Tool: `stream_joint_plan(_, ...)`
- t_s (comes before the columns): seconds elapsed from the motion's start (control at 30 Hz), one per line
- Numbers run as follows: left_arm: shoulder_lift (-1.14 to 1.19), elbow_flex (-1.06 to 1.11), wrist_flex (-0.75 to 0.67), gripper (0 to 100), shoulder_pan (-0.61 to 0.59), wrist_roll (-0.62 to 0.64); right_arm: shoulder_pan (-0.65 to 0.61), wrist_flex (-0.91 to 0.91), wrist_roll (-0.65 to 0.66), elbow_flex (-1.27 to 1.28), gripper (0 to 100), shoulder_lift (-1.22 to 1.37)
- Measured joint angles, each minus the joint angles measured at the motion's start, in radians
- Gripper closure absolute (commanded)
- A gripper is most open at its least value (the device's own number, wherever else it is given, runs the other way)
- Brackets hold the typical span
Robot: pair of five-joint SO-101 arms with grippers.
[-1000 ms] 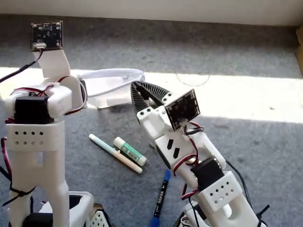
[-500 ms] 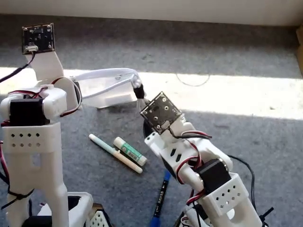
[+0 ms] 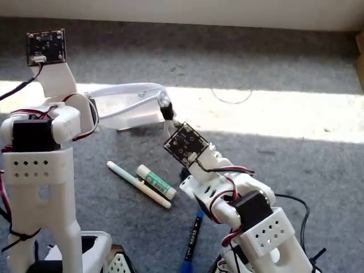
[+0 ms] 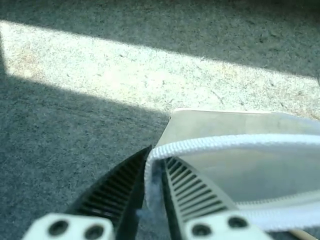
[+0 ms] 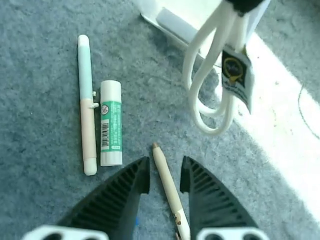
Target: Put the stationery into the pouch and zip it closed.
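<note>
Nearest the arm bases, a blue pen (image 3: pixel 194 236) lies on the grey-covered bench (image 3: pixel 296 170), partly under the right arm. Just beyond it, the right tool (image 5: pixel 165 165) is held low with its jaws spread, and a slim cream pencil (image 5: pixel 170 192) lies between them — straddled, not gripped as far as can be told. Beside that, a glue stick (image 5: pixel 111 122) and a green-and-cream pen (image 5: pixel 87 100) are laid side by side, touching or nearly so. Farther off, the pouch (image 3: pixel 128 108) is lifted at one end, its zip edge pinched by the left tool (image 4: pixel 157 157), whose jaws are pressed together on the fabric. A white loop cord (image 5: pixel 207 95) with a tag hangs from the other end.

Nothing is judged to be inside yet, so the picking step is in hand. Next, the right tool would need to be lowered and closed on the pencil, then carried to the pouch mouth — which must be held open.
</note>
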Motion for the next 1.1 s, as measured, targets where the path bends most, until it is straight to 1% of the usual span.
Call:
stream_joint_plan(0.17, 0.0, 0.002, -0.009, 99, -0.077, 0.021, 0.025, 0.0, 0.006, 0.003, 88.7, 0.0)
stream_joint_plan(0.23, 0.0, 0.002, -0.017, 99, -0.092, 0.032, 0.025, 0.0, 0.012, 0.003, 86.7, 0.011)
stream_joint_plan(0.37, 0.0, 0.008, -0.021, 99, -0.097, 0.031, 0.025, 0.0, 0.058, 0.003, 85.5, 0.129)
stream_joint_plan(0.6, 0.0, 0.011, -0.021, 99, -0.101, 0.035, 0.025, 0.0, 0.072, 0.003, 85.3, 0.339)
stream_joint_plan(0.73, 0.0, 0.011, -0.023, 99, -0.101, 0.035, 0.025, -0.002, 0.147, 0.003, 85.3, 0.402)
stream_joint_plan(0.9, 0.0, 0.011, -0.023, 99, -0.101, 0.035, 0.025, -0.103, 0.206, 0.003, 85.3, 0.465)
stream_joint_plan(1.1, 0.0, 0.011, -0.023, 99, -0.101, 0.035, 0.025, -0.189, 0.218, 0.003, 85.3, 0.574)
